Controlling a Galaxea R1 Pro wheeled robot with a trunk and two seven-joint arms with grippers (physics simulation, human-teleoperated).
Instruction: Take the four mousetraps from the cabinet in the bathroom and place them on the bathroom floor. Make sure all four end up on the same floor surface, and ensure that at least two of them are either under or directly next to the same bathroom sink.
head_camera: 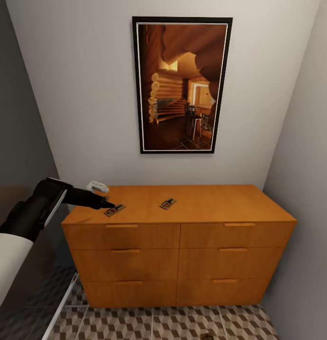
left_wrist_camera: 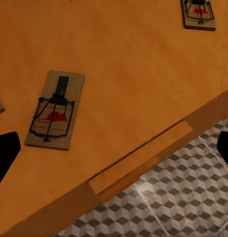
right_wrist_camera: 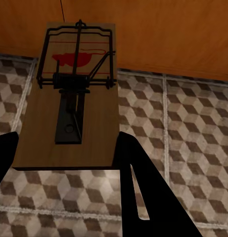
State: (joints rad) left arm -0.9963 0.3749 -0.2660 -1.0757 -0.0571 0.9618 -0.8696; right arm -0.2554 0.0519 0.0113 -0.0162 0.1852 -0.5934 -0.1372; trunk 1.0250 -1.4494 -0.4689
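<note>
head view: two mousetraps (head_camera: 115,210) (head_camera: 167,203) lie on the cabinet (head_camera: 192,236) top, the left gripper (head_camera: 108,205) at the nearer one. left wrist view: the fingers (left_wrist_camera: 5,150) are spread wide apart, a trap flat between them, untouched. right wrist view: the right gripper (right_wrist_camera: 64,148) clamps another mousetrap (right_wrist_camera: 69,113) above the bathroom floor (right_wrist_camera: 193,138).

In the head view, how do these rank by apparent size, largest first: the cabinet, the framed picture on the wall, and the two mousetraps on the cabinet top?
1. cabinet
2. framed picture
3. The two mousetraps, left mousetrap and right mousetrap, look alike in size, so no ranking between them.
</note>
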